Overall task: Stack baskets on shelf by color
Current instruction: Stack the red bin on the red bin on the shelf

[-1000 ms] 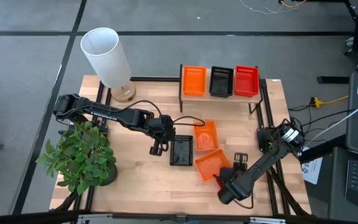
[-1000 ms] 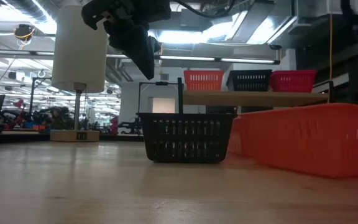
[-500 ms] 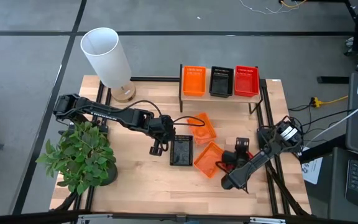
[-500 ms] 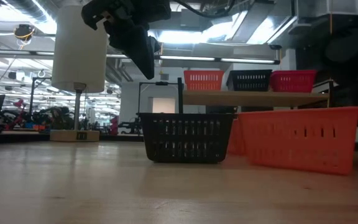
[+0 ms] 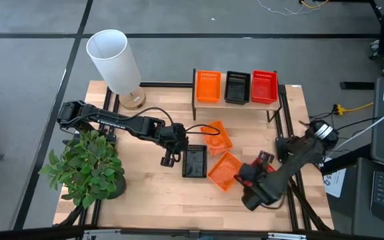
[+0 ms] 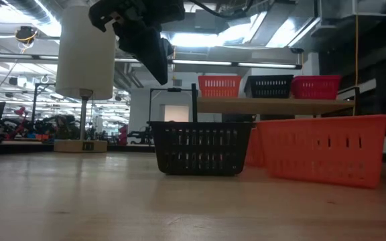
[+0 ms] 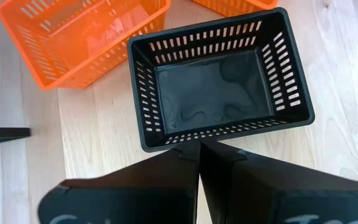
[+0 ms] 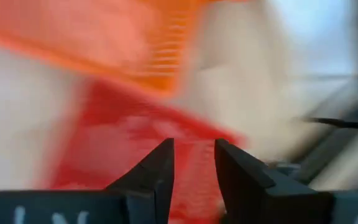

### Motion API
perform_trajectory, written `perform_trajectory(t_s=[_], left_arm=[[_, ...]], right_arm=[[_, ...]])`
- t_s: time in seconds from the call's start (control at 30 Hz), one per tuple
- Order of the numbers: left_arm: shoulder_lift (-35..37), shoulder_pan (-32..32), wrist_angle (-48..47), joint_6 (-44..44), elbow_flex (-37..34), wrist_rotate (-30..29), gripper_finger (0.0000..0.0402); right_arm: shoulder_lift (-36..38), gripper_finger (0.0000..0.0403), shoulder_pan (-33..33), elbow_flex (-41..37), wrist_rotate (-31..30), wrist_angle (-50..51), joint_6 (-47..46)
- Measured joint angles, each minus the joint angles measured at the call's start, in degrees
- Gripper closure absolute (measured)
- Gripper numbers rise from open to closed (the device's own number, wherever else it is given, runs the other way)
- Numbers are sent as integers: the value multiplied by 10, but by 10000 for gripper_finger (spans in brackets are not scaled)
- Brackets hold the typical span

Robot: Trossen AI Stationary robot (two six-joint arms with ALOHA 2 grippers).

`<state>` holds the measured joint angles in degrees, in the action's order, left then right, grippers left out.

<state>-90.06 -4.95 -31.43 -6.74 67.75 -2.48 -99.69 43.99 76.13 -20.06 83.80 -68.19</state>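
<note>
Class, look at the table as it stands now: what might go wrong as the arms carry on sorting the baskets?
1. The right gripper is moving high over a red basket that touches the near orange basket; a lift may drag or tip both.
2. The left gripper, fingers shut, hangs beside the black basket; it must open before grasping or it may just shove it.
3. The shelf stacks sit close together, so placing could knock a neighbour.

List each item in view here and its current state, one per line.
Left gripper: shut, empty, above black basket, which is upright on the table.
Right gripper: fingers open, over red basket.
Two orange baskets: loose on the table.
Shelf: holds orange, black, red baskets in a row.
</note>
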Motion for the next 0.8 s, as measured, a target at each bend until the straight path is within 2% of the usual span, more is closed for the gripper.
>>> perform_trajectory(t_s=[0.1, 0.2, 0.3, 0.4, 0.57, 0.8], left_arm=[[0, 0, 3, 0, 0, 0, 401], [0, 0, 5, -5, 0, 0, 401], [0, 0, 8, -13, 0, 0, 401], [0, 0, 13, -13, 0, 0, 401], [0, 0, 14, -14, 0, 0, 401], [0, 0, 17, -14, 0, 0, 401]], right_arm=[[18, 287, 22, 1, 45, -119, -5], [15, 287, 39, -19, 62, -256, -5], [-7, 287, 43, -42, 64, -310, -10], [-31, 287, 42, -66, 100, -295, -42], [-41, 287, 44, -97, 206, -222, -114], [-38, 287, 53, -94, 214, -98, -126]])
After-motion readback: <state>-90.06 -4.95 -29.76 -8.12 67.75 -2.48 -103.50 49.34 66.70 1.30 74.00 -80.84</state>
